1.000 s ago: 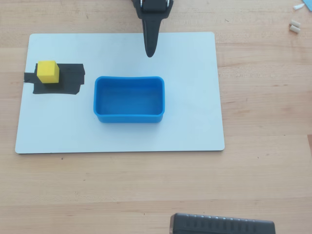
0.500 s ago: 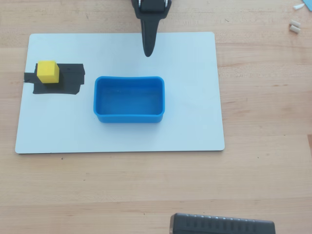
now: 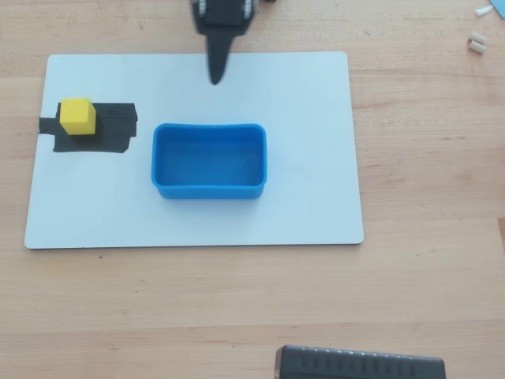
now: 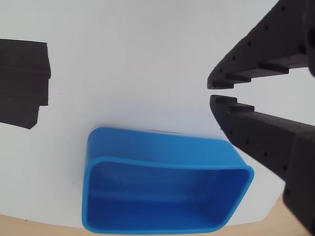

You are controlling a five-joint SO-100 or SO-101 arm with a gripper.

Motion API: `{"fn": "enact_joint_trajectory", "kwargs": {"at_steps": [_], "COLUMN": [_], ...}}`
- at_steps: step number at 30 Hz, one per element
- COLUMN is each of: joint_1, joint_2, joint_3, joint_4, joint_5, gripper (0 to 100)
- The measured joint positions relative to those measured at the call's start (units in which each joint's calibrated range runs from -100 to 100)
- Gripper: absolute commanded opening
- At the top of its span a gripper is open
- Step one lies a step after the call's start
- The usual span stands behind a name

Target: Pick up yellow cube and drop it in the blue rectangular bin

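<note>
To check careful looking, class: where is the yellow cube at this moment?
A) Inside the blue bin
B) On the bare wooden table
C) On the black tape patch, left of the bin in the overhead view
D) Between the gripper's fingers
C: in the overhead view the yellow cube sits on the black tape patch, apart from the empty blue bin and the gripper.

In the overhead view the top edge is cutting off the arm (image 3: 223, 14), and the bottom edge is cutting through a dark ribbed object (image 3: 360, 363) too partial to identify. Small pale bits (image 3: 477, 41) at upper right are too small to tell. In the wrist view the tape (image 4: 22, 81) is running off the left edge and the bin (image 4: 162, 191) is grazing the bottom.
</note>
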Motion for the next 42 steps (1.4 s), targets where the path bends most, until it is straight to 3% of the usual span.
{"fn": "enact_joint_trajectory", "kwargs": {"at_steps": [26, 36, 39, 42], "joint_1": [24.6, 27.3, 27.3, 27.3], "joint_2": [48.8, 64.5, 67.4, 67.8], "joint_3": [-48.3, -64.0, -66.6, -66.7], "joint_4": [10.1, 11.0, 12.0, 12.1], "joint_5": [14.8, 17.0, 17.0, 17.0], "gripper": [0, 0, 16, 24]}}
